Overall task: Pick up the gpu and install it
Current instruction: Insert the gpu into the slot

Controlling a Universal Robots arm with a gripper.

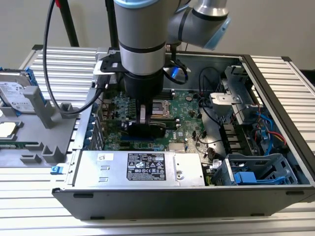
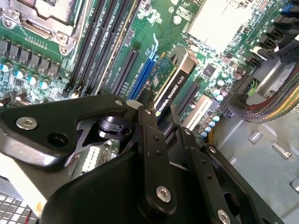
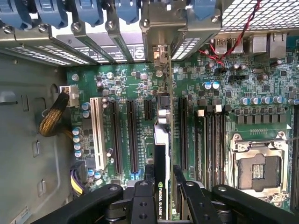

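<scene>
Gripper (image 3: 161, 186) clamped on gpu (image 3: 161, 154), card held edge-down over the motherboard (image 3: 126, 84) among the expansion slots. Seating judged to need edge square to slot, bracket aligned with rear opening, straight even press

A ribbed aluminium desk (image 1: 44, 189) carries everything. An open computer case (image 1: 147, 199) lies on it toward the exterior view's right, its open side facing up. To the left, just beside the case, a grey parts holder (image 1: 42, 132) rests on the desk.
</scene>
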